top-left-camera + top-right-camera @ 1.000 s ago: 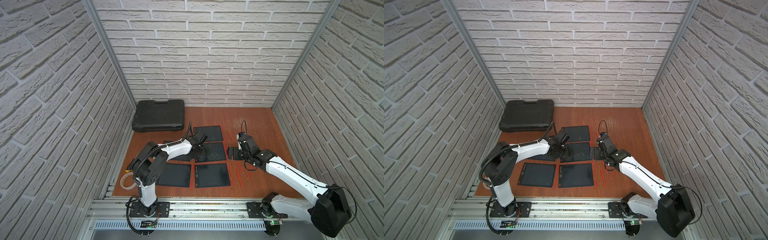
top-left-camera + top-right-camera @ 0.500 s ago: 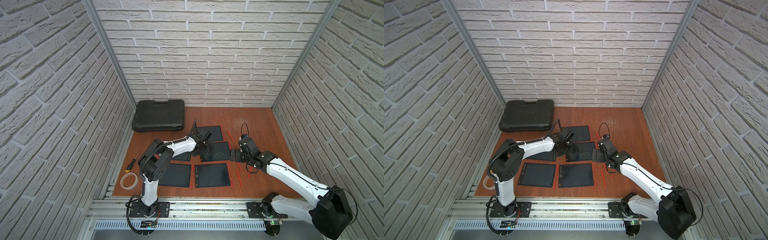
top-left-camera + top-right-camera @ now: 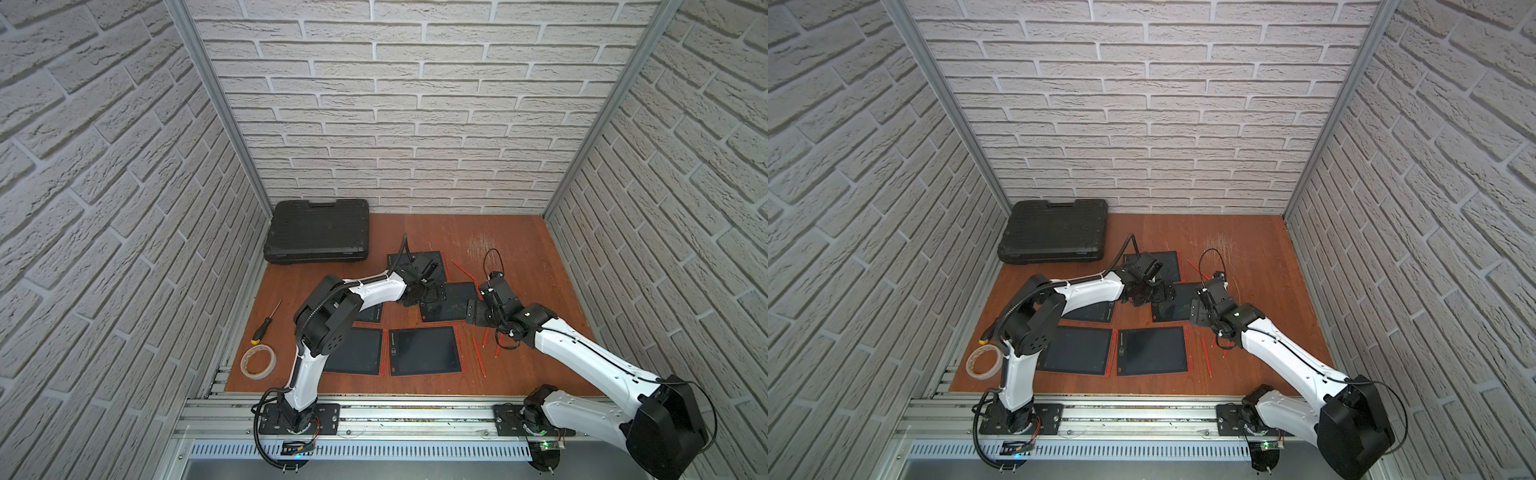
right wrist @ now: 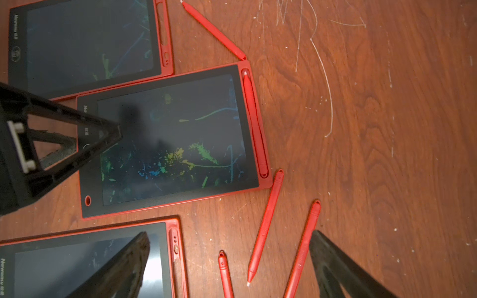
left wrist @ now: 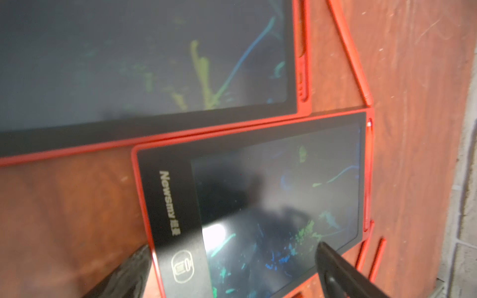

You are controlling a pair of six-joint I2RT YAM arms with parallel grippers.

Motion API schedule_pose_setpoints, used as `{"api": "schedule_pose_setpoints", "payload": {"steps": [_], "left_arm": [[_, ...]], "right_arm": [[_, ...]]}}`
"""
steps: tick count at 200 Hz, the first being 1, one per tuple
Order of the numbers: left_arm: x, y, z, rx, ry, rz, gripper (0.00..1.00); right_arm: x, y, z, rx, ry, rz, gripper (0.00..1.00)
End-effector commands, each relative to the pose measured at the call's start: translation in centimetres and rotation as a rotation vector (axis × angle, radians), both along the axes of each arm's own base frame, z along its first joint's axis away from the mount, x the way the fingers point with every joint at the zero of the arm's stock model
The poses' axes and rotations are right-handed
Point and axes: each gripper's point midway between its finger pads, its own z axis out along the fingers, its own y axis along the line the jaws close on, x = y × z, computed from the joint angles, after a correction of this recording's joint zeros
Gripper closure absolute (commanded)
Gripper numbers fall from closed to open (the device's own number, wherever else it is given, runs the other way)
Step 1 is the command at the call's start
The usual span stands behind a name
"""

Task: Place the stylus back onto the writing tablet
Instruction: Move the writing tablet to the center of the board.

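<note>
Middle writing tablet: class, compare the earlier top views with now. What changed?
The middle writing tablet slid toward the right tool, with the open left tool moving along. Nothing was gripped or released. Right tool, loose styluses and other tablets barely moved.

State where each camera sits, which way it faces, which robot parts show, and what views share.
Top views: above the front rail, looking down at the table; left arm and right arm whole.
Left wrist: on the left arm, facing down at a tablet; left gripper edges in.
Right wrist: on the right arm, facing down at that tablet; right gripper, also left gripper.
Shared: that tablet, in every view.
</note>
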Motion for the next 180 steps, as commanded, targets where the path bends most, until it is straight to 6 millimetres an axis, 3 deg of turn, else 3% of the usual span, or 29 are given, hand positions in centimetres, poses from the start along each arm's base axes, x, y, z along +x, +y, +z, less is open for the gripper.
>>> {"api": "schedule_pose_setpoints", "payload": {"steps": [1, 70, 112, 159, 180], "left_arm": [[-1.1, -1.3, -3.0, 0.004, 0.075, -0.019, 0.02], [-0.4, -6.0, -3.7, -0.049, 0.066, -0.062, 0.02], [0.3, -9.0, -4.8, -0.127, 0.081, -0.066, 0.02], [0.7, -12.4, -3.5, -0.289, 0.080, -0.103, 0.02], [1.1, -11.7, -2.0, -0.321, 0.068, -0.105, 0.02]], "right_arm": [[-0.5, -1.1, 0.1, -0.013, -0.007, -0.051, 0.04], [-2.2, -4.0, 0.7, -0.038, -0.013, -0.160, 0.07], [-3.1, -4.5, 1.3, -0.021, -0.022, -0.168, 0.08], [-3.6, -4.7, 1.9, 0.008, -0.056, -0.181, 0.10], [-3.6, -4.5, 2.3, 0.033, -0.076, -0.177, 0.11]]}}
